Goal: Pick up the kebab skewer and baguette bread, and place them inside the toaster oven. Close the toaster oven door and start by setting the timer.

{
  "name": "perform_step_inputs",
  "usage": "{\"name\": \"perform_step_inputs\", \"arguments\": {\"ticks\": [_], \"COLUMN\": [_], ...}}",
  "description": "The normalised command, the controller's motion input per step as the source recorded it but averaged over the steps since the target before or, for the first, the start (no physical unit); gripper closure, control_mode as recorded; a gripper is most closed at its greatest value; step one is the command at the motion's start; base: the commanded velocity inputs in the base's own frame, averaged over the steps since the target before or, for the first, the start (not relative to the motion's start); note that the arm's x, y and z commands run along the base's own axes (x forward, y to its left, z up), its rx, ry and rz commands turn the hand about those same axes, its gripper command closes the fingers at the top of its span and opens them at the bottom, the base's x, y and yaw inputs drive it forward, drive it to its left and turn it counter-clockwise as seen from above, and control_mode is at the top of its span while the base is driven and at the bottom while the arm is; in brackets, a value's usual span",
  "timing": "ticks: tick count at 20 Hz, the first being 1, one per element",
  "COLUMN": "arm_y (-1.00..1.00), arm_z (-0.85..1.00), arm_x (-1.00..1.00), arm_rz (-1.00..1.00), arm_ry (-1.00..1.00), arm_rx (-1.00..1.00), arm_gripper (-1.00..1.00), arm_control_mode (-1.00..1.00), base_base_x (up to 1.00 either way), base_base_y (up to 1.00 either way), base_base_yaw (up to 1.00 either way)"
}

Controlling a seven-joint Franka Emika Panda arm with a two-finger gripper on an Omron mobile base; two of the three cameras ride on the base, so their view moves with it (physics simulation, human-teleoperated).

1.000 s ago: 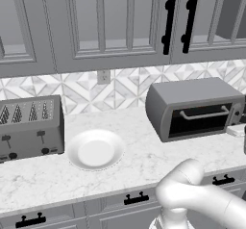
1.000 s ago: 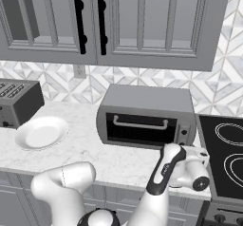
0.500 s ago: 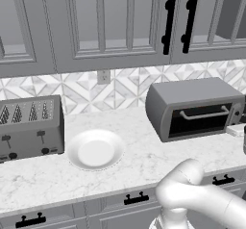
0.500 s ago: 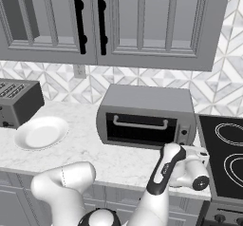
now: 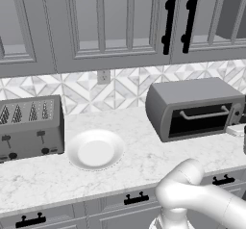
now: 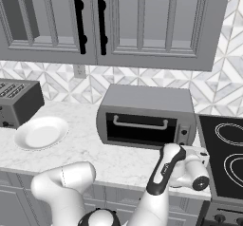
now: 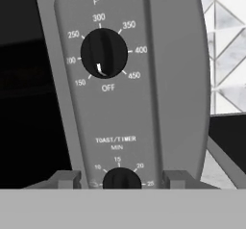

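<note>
At the bottom centre of the hand view, the two-finger grey claw (image 7: 120,179) stands with its tips apart either side of the small black timer knob (image 7: 122,180), not yet clamped on it. The grey metal toaster oven (image 6: 147,116) sits mid-frame, its dark glass door (image 6: 140,129) shut (contents hidden), so only the timer seems left. The round white plate (image 5: 95,149) at lower left lies bare.
</note>
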Motion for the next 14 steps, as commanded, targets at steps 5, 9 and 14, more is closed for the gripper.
{"name": "perform_step_inputs", "arguments": {"ticks": [5,9,14], "arm_y": [0.0,0.0,0.0], "arm_z": [0.0,0.0,0.0], "arm_x": [-0.03,-0.18,-0.1], "arm_rz": [-0.03,-0.06,-0.05], "arm_ry": [0.0,0.0,0.0], "arm_rx": [0.0,0.0,0.0], "arm_gripper": [1.0,1.0,1.0], "arm_control_mode": [-1.0,-1.0,-1.0], "base_base_x": [0.0,0.0,0.0], "base_base_y": [0.0,0.0,0.0], "base_base_yaw": [0.0,0.0,0.0]}}
